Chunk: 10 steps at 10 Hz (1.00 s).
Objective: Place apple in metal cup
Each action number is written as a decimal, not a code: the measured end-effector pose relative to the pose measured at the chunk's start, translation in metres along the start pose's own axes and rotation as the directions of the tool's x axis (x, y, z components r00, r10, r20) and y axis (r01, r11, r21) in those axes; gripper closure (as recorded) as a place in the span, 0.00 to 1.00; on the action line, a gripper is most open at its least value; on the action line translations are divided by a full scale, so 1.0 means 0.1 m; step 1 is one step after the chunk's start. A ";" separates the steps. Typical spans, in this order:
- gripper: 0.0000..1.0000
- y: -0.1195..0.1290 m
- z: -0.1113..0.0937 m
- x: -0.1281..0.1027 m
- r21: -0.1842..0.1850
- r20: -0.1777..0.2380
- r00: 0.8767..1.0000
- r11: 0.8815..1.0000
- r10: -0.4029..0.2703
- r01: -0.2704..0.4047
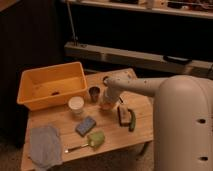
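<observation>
One white cup, one metal cup — one gripper beside it.

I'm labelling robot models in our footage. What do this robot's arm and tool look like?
The arm is off-white: a bulky rounded shell nearest the camera with small dark dots, narrowing to a slimmer tube. No cables or sleeves show. The tool, low over the table beside the metal cup, looks pale.

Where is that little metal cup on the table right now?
In the camera view, the metal cup stands mid-table, just right of the yellow bin, between the white cup and the gripper at its right.
</observation>
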 end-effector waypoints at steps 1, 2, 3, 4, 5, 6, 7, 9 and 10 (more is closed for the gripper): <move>1.00 0.02 -0.08 -0.02 0.005 0.008 1.000 1.000 -0.013 0.013; 1.00 0.05 -0.19 -0.04 0.016 0.015 0.999 0.999 -0.028 0.028; 1.00 0.11 -0.28 -0.06 0.036 0.018 0.999 0.998 -0.042 0.041; 1.00 0.20 -0.35 -0.09 0.066 0.021 0.998 0.996 -0.053 0.052; 1.00 0.20 -0.37 -0.10 0.082 0.022 0.998 0.995 -0.052 0.050; 1.00 0.18 -0.39 -0.13 0.101 0.025 0.999 0.994 -0.048 0.045; 1.00 0.15 -0.42 -0.19 0.121 0.031 0.999 0.992 -0.042 0.038; 1.00 0.15 -0.48 -0.25 0.134 0.039 0.999 0.991 -0.031 0.026; 1.00 0.11 -0.59 -0.30 0.148 0.051 0.999 0.989 -0.020 0.012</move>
